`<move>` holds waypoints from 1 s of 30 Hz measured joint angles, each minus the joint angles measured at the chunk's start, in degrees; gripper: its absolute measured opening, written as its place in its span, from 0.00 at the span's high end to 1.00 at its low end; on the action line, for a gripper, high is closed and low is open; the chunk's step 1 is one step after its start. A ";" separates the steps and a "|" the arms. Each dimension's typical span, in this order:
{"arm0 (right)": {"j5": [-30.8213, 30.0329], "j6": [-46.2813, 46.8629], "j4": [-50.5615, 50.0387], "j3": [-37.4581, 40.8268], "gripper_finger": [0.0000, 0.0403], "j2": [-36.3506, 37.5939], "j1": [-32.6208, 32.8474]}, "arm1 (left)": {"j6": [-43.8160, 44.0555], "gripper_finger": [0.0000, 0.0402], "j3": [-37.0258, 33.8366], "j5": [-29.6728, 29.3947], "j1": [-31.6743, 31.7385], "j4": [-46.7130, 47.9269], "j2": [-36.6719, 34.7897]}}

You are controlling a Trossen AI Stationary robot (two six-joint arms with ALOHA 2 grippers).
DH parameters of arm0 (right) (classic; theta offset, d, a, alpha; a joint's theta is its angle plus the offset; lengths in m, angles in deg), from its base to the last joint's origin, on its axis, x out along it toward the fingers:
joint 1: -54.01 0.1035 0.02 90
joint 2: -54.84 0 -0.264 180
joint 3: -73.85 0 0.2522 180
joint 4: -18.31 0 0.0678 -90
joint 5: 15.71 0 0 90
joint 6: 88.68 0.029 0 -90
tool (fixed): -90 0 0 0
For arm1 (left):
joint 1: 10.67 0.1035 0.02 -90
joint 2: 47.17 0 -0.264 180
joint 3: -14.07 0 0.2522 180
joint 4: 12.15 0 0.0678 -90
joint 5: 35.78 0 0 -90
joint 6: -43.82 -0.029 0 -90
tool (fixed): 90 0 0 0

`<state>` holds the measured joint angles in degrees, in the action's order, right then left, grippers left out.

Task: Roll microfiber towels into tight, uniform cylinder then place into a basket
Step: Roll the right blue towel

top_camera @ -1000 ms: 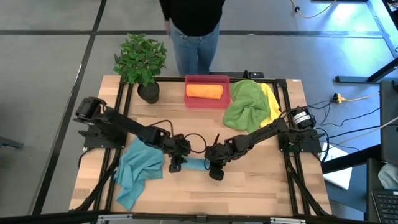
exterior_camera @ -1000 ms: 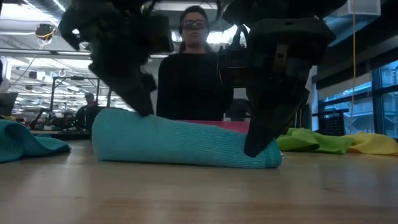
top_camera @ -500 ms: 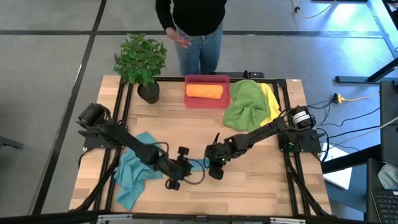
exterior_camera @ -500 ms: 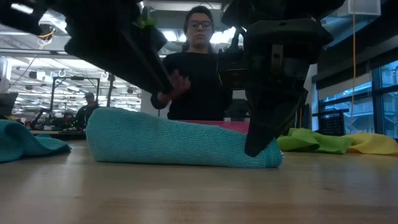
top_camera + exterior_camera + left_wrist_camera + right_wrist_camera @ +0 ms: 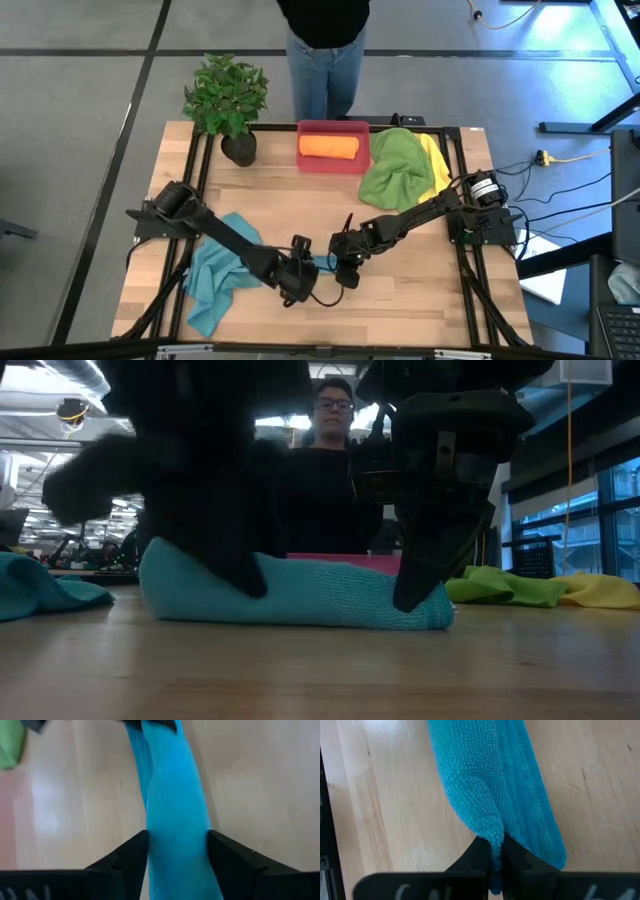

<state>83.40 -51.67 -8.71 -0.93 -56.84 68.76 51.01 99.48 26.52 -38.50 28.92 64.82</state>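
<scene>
Lying across worktop front-centre, teal roll [image 5: 322, 265] has long axis running hand to hand. Right hand [image 5: 496, 862] pinches one end, fingers narrow. Left hand [image 5: 177, 855] straddles other end, fingers wide either side, contact unclear. Basket [image 5: 333, 161] far behind, orange roll [image 5: 328, 147] inside.

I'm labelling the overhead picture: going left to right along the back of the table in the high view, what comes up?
Potted plant → red-pink basket holding a rolled orange towel → crumpled green towel → yellow towel, partly under the green one.
</scene>
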 joint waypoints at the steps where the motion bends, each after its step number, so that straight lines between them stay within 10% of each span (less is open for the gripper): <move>1: 0.00 -0.02 0.00 0.00 0.95 0.00 0.00 | -0.01 0.51 0.21 0.00 0.04 0.40 0.67; 30: 0.13 -0.03 0.04 0.00 0.95 0.00 -0.02 | 1.66 0.50 2.77 -8.36 -5.73 1.40 2.83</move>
<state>83.53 -51.70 -8.67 -0.93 -56.84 68.73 52.67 102.25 18.16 -44.22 30.32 67.65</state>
